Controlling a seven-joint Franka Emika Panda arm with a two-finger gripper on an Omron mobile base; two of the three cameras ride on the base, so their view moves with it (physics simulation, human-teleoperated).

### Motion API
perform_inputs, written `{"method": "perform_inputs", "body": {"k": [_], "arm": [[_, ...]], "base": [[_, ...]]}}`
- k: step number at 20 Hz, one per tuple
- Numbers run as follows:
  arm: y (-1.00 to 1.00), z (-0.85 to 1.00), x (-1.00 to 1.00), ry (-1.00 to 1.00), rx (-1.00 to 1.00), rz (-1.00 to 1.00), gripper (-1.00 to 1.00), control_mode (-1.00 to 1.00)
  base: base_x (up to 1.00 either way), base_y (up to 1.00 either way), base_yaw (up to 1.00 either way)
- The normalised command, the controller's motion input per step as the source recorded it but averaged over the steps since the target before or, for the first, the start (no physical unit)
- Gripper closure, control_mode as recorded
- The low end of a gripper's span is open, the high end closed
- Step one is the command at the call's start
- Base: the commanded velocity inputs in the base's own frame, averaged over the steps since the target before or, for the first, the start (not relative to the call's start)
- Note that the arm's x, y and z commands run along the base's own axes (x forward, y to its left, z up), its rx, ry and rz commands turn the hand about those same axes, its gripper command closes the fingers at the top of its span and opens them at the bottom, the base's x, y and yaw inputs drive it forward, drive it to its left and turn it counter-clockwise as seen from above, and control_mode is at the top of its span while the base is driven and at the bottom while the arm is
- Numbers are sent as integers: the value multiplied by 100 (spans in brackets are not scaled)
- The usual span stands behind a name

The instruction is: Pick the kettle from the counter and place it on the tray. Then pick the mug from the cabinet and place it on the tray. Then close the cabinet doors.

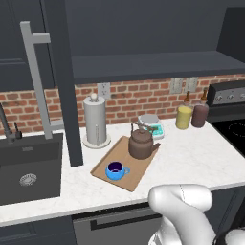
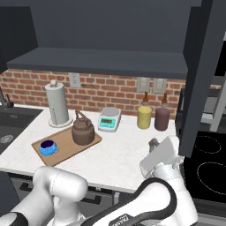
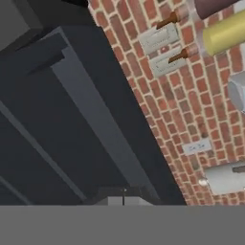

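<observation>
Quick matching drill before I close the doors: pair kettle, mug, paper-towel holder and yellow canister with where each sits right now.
Things:
1. kettle
2. mug
3. paper-towel holder
4. yellow canister

Places:
A. on the counter, beside the dark-red canister
B. near end of the tray
C. far end of the tray
D. on the counter, behind the tray's left corner

Pairs: 1-C, 2-B, 3-D, 4-A

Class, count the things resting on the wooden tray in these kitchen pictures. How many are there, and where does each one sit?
2. The kettle stands at the back end of the tray, toward the brick wall. The mug sits at the front end, toward the counter edge. Nothing else seems hidden there.
</observation>
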Motion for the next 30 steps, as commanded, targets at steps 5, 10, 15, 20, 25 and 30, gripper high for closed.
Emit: {"method": "perform_inputs", "body": {"k": [5,10,15,20,25,30], "arm": [[-43,0,24,-10,24,0,100,-100],[-52,0,8,-3,22,0,100,-100],[-47,1,0,0,19,-4,100,-100],[-40,4,0,0,17,-8,100,-100],[-29,14,0,0,13,-9,100,-100],[-22,18,0,0,13,-8,100,-100]], "base": [[0,0,0],[0,0,0],[0,0,0],[0,0,0],[0,0,0],[0,0,0]]}}
